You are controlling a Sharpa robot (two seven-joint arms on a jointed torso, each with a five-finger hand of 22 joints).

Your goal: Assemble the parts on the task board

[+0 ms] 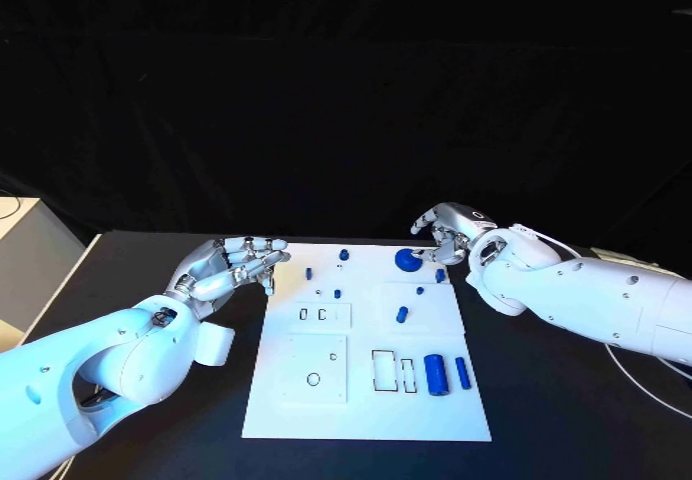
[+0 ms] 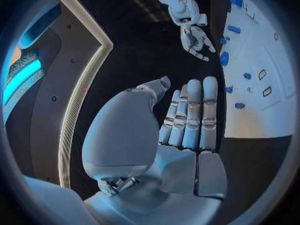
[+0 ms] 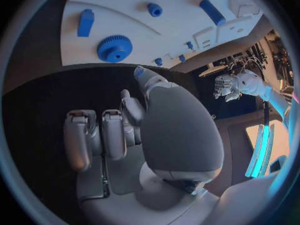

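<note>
The white task board point(image 1: 368, 410) lies mid-table. A blue gear point(image 1: 408, 260) sits near its far right corner. Two blue cylinders point(image 1: 434, 374) lie side by side near the front right, by a rectangular slot point(image 1: 387, 370). Several small blue pieces point(image 1: 402, 314) are scattered over the far half. My right hand point(image 1: 450, 235) hovers just beyond the gear, fingers bent down beside it, nothing held. My left hand point(image 1: 238, 262) is off the board's far left corner, fingers straight and together, empty. In the right wrist view the gear point(image 3: 114, 48) lies just past the thumb. The left wrist view shows the board point(image 2: 262, 110) past the fingers.
A white box point(image 1: 29, 260) stands at the table's left edge. A thin cable point(image 1: 649, 385) runs over the table under the right arm. Square plates with small slots point(image 1: 323, 314) and a hole point(image 1: 315, 379) sit on the board's left half.
</note>
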